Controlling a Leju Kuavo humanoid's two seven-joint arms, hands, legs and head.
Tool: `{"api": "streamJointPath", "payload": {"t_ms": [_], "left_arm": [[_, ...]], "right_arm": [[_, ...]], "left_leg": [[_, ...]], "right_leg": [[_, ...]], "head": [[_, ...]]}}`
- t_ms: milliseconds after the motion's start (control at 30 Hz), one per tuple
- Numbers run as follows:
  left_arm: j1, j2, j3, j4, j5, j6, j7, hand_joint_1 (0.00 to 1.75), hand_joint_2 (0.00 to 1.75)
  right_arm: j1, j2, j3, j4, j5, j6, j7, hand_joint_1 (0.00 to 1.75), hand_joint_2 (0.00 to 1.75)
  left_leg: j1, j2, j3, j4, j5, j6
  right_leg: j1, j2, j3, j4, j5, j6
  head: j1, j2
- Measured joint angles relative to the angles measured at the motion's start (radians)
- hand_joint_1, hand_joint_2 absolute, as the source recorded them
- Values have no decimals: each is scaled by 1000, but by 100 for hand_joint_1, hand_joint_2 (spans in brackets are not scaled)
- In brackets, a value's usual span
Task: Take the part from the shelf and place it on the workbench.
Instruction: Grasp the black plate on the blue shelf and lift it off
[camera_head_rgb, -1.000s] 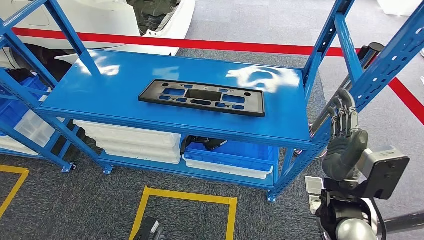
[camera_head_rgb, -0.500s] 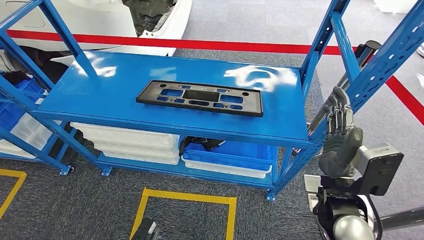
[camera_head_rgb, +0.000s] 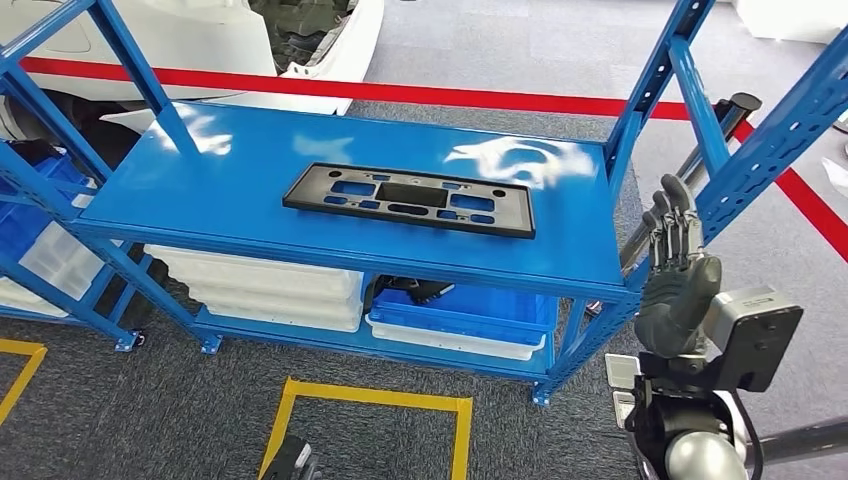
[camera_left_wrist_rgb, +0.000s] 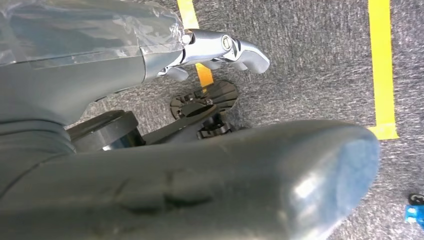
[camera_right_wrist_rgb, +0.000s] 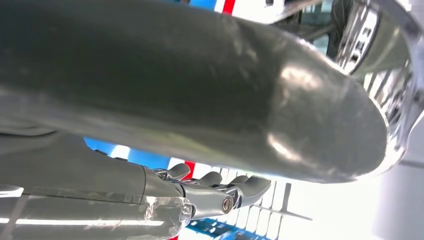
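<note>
The blue shelf (camera_head_rgb: 250, 170) took up most of the head view, its top board running across the middle of the frame, angled uprights climbing to the upper left and upper right corners. Below that board, in the lower centre, sat white trays (camera_head_rgb: 270, 285) and a blue bin (camera_head_rgb: 470, 310), stowed out of the way so the top stayed free for the work piece.

And there it was: the part (camera_head_rgb: 409, 199), a long flat black frame with cut-out windows, lay face-down-flat in the middle of the top board, untouched, well apart from either hand. Laid flat and near the front edge like that, it looked placed for an easy reach from the robot's side.

At the right of the frame the right hand (camera_head_rgb: 678, 270) stood raised beside the shelf's right upright, fingers straight and upward, apart, holding nothing — a ready pose, I'd judge, before any reach across. The right wrist view agreed: fingers (camera_right_wrist_rgb: 220, 190) extended, nothing between them.

The left hand (camera_left_wrist_rgb: 220, 50) hung low over grey carpet and yellow floor tape (camera_left_wrist_rgb: 382, 65); its fingers curved loosely with nothing in them.

Nothing grasped yet; the pick-up was all still to do.
</note>
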Motion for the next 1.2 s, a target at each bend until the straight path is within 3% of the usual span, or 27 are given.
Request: {"api": "streamJointPath", "payload": {"t_ms": [67, 100, 133, 167, 200, 267, 300, 433, 500, 567, 600, 633, 667, 733, 767, 800, 867, 967, 1033, 1100, 1133, 1167, 1200], "left_arm": [[0, 0, 0, 0, 0, -1, 0, 0, 0], [0, 0, 0, 0, 0, -2, 0, 0, 0], [0, 0, 0, 0, 0, -2, 1, 0, 0], [1, 0, 0, 0, 0, -2, 1, 0, 0], [0, 0, 0, 0, 0, -2, 1, 0, 0], [-1, 0, 0, 0, 0, -2, 1, 0, 0], [-1, 0, 0, 0, 0, -2, 1, 0, 0], [-2, 0, 0, 0, -1, -2, 2, 0, 0], [-5, 0, 0, 0, -2, -2, 2, 0, 0], [-6, 0, 0, 0, -3, -2, 2, 0, 0], [-5, 0, -1, 0, -3, -2, 2, 0, 0], [-3, 0, -1, 0, -3, -2, 2, 0, 0], [-2, 0, -1, 0, -3, -2, 2, 0, 0], [-1, 0, -1, 0, -3, -1, 2, 0, 0], [-1, 0, -1, 0, -3, -1, 2, 0, 0], [-2, 0, -1, 0, -3, -1, 2, 0, 0], [-1, 0, -1, 0, -2, 0, 2, 0, 0], [-2, 0, -1, 0, -1, 0, 1, 0, 0], [-4, 0, -1, 0, 0, 0, 1, 0, 0], [-5, 0, -2, 0, 0, 0, 1, 0, 0], [-4, 0, -2, 0, 1, 0, 1, 0, 0], [-3, 0, -2, 0, 2, 0, 2, 0, 0], [-2, 0, -1, 0, 2, 0, 2, 0, 0]], "right_arm": [[0, -1, 0, 1, -2, 0, 0, 0, 0], [1, -1, 0, 2, -3, 0, 0, 0, 0], [2, -1, 0, 2, -3, 0, 0, 0, 0], [2, -1, 0, 2, -3, 0, 0, 0, 0], [2, -1, 0, 3, -3, 0, 0, 0, 0], [1, -1, 1, 4, -3, 0, 0, 0, 0], [1, -1, 1, 4, -4, 0, 0, 0, 0], [0, -1, 2, 5, -4, 0, 0, 0, 0], [-1, -1, 2, 5, -4, 0, -1, 0, 0], [-1, -1, 2, 5, -5, 0, -1, 0, 0], [-1, -1, 2, 5, -6, 0, -1, 0, 0], [-1, -1, 2, 5, -6, 0, -1, 0, 0], [-1, -1, 2, 5, -7, 0, -1, 0, 0], [-2, -1, 2, 6, -7, 0, -1, 0, 0], [-4, -1, 3, 6, -7, 0, -1, 0, 0], [-5, -1, 3, 6, -7, 0, -1, 0, 0], [-9, -1, 4, 6, -8, 0, -1, 0, 0], [-13, -1, 5, 6, -8, 0, -1, 0, 0], [-16, -1, 6, 7, -8, 0, -1, 0, 0], [-16, -1, 9, 8, -8, 0, -1, 0, 0], [-15, -1, 10, 9, -9, -1, -1, 0, 0], [-15, -1, 12, 10, -10, -1, -1, 0, 0], [-15, -1, 13, 11, -12, -1, -1, 0, 0]], "left_leg": [[1, 0, 2, -2, -1, 2], [1, 0, 3, -1, -4, 2], [2, 0, 5, 0, -7, 0], [5, -2, 9, 2, -11, -3], [8, -3, 15, 5, -18, -8], [9, -6, 21, 14, -33, -22], [8, -7, 23, 17, -39, -29], [10, -6, 29, 24, -56, -50], [11, 0, -1, 98, -92, -59], [10, 6, -80, 241, -143, -63], [10, 7, -119, 299, -154, -62], [9, 7, -145, 325, -145, -60], [8, 7, -150, 309, -113, -55], [1, 7, -112, 186, -19, -39], [-4, 7, -91, 127, 13, -31], [-8, 7, -75, 84, 26, -25], [-15, 8, -67, 59, 20, -18], [-9, 7, -51, 35, 15, -7], [-4, 8, -36, 24, 12, 1], [-5, 8, -28, 23, 4, 6], [-5, 8, -23, 23, -1, 6], [-5, 7, -15, 23, -7, 6], [-6, 6, -5, 24, -14, 5]], "right_leg": [[-2, 0, -70, 132, -54, 5], [-4, 0, -99, 178, -64, 7], [-6, 0, -111, 189, -53, 9], [-8, -1, -102, 160, -22, 11], [-10, -1, -75, 94, 22, 13], [-10, 3, -20, -28, 74, 15], [-9, 5, -6, -59, 80, 11], [-5, 8, 2, -66, 63, -19], [-6, 4, 13, -69, 57, -33], [-3, -1, 22, -69, 47, -42], [-1, -3, 27, -69, 42, -45], [1, -3, 34, -69, 36, -46], [3, -3, 43, -69, 30, -46], [6, -3, 65, -70, 15, -44], [7, -3, 74, -70, 8, -41], [8, -2, 78, -71, 3, -36], [7, -3, 79, -74, -1, -25], [5, -4, 77, -60, -16, -9], [4, -3, 32, 32, -57, -2], [4, -3, -52, 165, -97, 3], [4, -3, -84, 202, -94, 5], [4, -3, -98, 200, -69, 5], [3, -3, -90, 157, -24, 4]], "head": [[11, 0], [14, 0], [16, 0], [18, 0], [21, 0], [29, 0], [31, 0], [17, 0], [5, 0], [-11, 0], [-16, 0], [-19, 0], [-23, 0], [-30, 0], [-32, 0], [-34, 0], [-36, 0], [-33, 0], [-21, 0], [-7, 0], [-3, 0], [1, 0], [5, 0]]}}
